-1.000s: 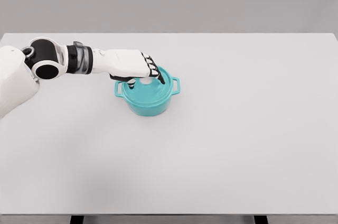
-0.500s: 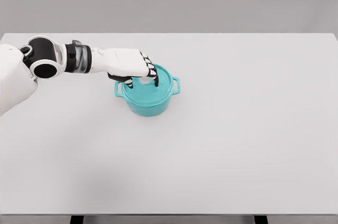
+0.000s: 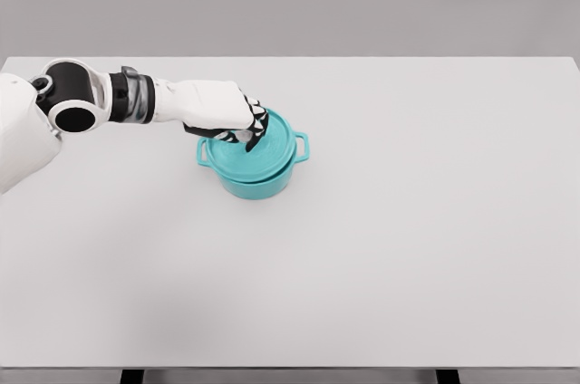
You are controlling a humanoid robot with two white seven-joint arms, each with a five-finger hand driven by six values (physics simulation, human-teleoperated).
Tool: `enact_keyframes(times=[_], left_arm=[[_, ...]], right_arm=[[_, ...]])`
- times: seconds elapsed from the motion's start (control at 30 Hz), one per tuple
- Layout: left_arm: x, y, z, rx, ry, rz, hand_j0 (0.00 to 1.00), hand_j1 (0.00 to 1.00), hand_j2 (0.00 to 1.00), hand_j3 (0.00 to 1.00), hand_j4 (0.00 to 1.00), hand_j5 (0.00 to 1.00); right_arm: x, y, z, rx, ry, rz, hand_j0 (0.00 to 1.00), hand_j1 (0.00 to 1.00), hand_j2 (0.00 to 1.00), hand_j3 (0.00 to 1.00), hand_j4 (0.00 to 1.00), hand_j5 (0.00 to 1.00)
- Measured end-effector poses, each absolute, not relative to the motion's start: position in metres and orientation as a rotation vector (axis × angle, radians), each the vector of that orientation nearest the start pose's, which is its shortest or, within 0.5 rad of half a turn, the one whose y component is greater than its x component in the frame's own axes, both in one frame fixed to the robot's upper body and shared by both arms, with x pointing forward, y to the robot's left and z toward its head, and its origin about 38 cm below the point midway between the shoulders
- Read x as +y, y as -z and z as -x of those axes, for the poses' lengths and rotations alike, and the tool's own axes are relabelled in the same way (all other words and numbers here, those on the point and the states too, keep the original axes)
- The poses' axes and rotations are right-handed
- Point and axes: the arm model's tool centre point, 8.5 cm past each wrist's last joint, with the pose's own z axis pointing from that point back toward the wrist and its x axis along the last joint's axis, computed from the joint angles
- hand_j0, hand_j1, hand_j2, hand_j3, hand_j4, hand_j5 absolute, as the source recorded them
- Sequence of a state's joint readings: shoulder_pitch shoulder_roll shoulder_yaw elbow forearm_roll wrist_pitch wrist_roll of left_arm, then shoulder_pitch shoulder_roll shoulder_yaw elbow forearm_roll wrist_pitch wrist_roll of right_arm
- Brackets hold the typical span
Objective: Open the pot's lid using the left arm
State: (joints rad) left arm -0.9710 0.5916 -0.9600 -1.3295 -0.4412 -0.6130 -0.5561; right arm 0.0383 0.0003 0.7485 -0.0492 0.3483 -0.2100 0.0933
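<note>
A teal pot (image 3: pixel 259 183) with two side handles stands on the white table (image 3: pixel 417 248), left of the middle. Its teal lid (image 3: pixel 277 148) sits on top, tipped slightly. My left hand (image 3: pixel 248 131) reaches in from the left and lies over the middle of the lid. Its fingers are curled down around the lid's knob, which they hide almost entirely. The right arm does not show.
The table's far edge runs well behind the pot. My left forearm (image 3: pixel 136 99) stretches low over the table's left part.
The fingers have closed in on the knob, which showed white between them before. The hand and forearm have risen slightly, and the lid looks a little lifted on the pot.
</note>
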Motion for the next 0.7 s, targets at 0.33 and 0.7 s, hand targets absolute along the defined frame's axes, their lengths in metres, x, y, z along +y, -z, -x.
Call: enact_keyframes(times=[0.33,0.7], left_arm=[[0.263,-0.261,-0.462,1.65,-3.046,0.633,0.32,0.32,0.32,0.32,0.32,0.32],[0.336,-0.252,-0.445,1.552,-3.218,0.741,1.0,1.0,1.0,1.0,1.0,1.0]], right_arm=[[-0.236,0.262,0.008,-0.106,-1.103,-0.152,1.0,1.0,1.0,1.0,1.0,1.0],[-0.236,0.262,0.008,-0.106,-1.103,-0.152,1.0,1.0,1.0,1.0,1.0,1.0]])
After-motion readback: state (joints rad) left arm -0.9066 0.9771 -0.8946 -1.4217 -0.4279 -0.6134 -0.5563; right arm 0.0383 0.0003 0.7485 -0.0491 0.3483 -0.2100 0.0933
